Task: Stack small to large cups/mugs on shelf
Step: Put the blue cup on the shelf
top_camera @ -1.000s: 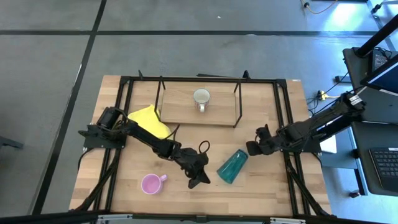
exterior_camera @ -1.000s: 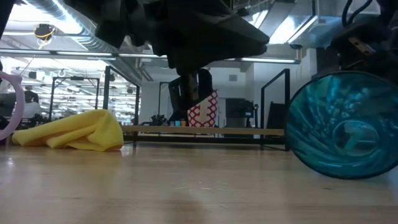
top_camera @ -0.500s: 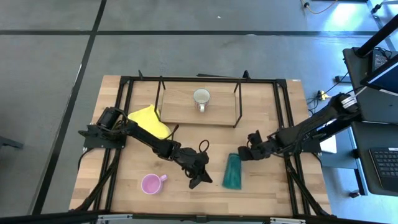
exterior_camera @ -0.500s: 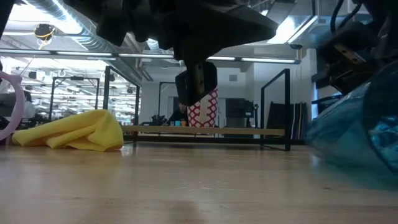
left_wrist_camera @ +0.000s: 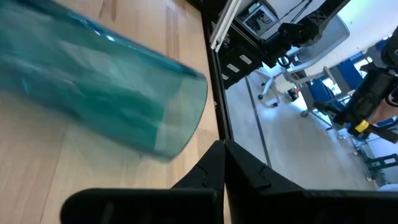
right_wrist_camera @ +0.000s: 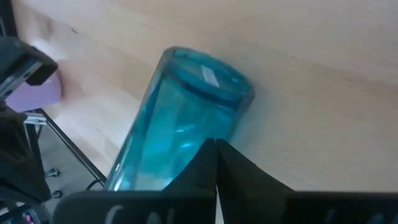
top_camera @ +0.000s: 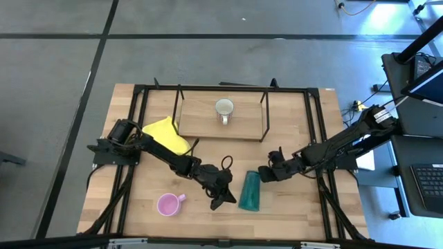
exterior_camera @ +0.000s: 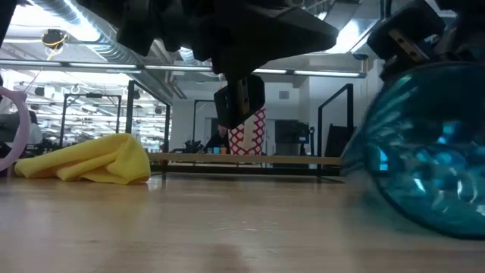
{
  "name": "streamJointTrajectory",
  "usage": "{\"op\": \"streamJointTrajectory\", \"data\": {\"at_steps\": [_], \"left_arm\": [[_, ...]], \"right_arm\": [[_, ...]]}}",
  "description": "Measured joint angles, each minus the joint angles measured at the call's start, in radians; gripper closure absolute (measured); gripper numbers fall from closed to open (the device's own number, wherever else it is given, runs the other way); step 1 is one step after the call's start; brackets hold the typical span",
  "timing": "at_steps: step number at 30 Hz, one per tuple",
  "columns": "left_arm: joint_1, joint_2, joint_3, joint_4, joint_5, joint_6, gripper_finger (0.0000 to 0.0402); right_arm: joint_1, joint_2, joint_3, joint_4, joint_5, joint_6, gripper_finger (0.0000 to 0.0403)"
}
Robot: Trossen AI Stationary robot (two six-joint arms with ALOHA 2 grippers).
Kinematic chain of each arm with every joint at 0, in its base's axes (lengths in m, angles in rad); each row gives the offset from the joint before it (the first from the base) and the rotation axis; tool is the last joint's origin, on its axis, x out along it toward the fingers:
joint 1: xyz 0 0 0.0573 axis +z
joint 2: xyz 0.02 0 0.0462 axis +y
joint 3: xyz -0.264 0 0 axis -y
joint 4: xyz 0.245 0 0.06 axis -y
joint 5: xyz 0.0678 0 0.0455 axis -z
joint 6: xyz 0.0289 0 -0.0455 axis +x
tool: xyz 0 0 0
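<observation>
The teal tumbler lies on its side on the table, rim toward the near edge; it fills the right of the low view. My right gripper is shut at the tumbler's far end. My left gripper is shut and hangs above the table just left of the tumbler, touching nothing. The white mug stands upright on the shelf. The pink mug stands on the table near the near edge, handle pointing right. My right gripper pushes the tumbler with its shut fingers, set against the tumbler's side wall not far from its base. The fingers come from the table's right, slanting down. The tumbler lies on its side on the table.
A yellow cloth lies left of the shelf. Black rods frame the tabletop and the shelf. Bare wood lies between the shelf and the tumbler and to the tumbler's right.
My right gripper has moved toward the table's left, against the tumbler. The tumbler has swung from slanting to lying along the near-far line, then shifted left toward my left gripper.
</observation>
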Motion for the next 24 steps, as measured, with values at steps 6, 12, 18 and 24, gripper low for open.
{"op": "streamJointTrajectory", "data": {"at_steps": [6, 12, 18, 24], "left_arm": [[-0.01, 0.0, 0.0, 0.005, 0.053, -0.023, 0.04], [-0.087, 0.0, 0.0, 0.005, 0.103, -0.055, 0.0401], [-0.082, 0.008, 0.0, 0.005, 0.045, -0.035, 0.0401], [-0.08, 0.096, -0.001, 0.006, 0.008, -0.081, 0.0401]], "right_arm": [[0.0, 0.041, 0.047, -0.006, 0.011, -0.023, 0.0401], [0.0, 0.042, 0.077, -0.099, 0.108, 0.009, 0.0401], [-0.021, 0.042, 0.098, -0.158, 0.181, 0.035, 0.0402], [-0.035, 0.042, 0.099, -0.079, 0.191, 0.016, 0.0402]]}}
